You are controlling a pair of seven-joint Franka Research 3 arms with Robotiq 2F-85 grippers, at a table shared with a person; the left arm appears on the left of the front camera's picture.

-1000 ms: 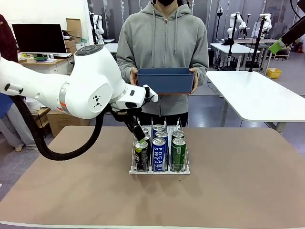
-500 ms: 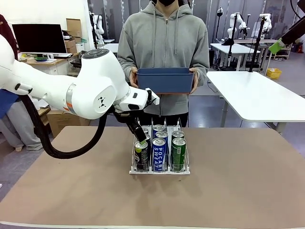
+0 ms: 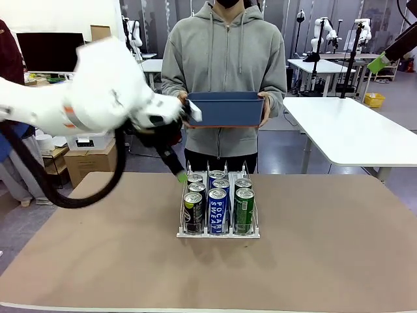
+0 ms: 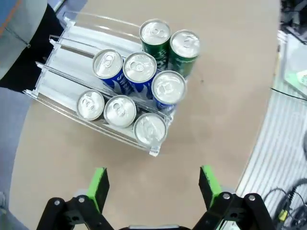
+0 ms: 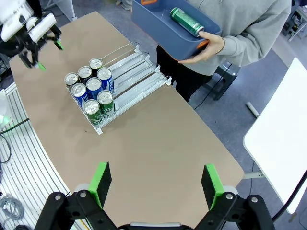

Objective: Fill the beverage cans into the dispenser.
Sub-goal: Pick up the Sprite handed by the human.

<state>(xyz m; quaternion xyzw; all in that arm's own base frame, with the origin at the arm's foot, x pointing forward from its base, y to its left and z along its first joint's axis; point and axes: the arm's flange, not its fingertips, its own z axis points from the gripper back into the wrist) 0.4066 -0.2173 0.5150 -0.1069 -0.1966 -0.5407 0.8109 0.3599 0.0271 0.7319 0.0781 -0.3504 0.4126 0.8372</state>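
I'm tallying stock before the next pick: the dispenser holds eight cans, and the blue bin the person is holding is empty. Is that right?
Not quite. The blue bin is not empty: the right wrist view shows one green can lying inside it. The rest stands: the dispenser holds eight beverage cans.

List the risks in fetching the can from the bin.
The green slim drink can lies on its side in the blue rectangular plastic bin the person holds up; it may roll from the jaws. The person's hand wraps the bin's rim beside it; fingers could get pinched. The blurred white left arm is close to the clear-plastic dispenser's upright cans and might topple them.
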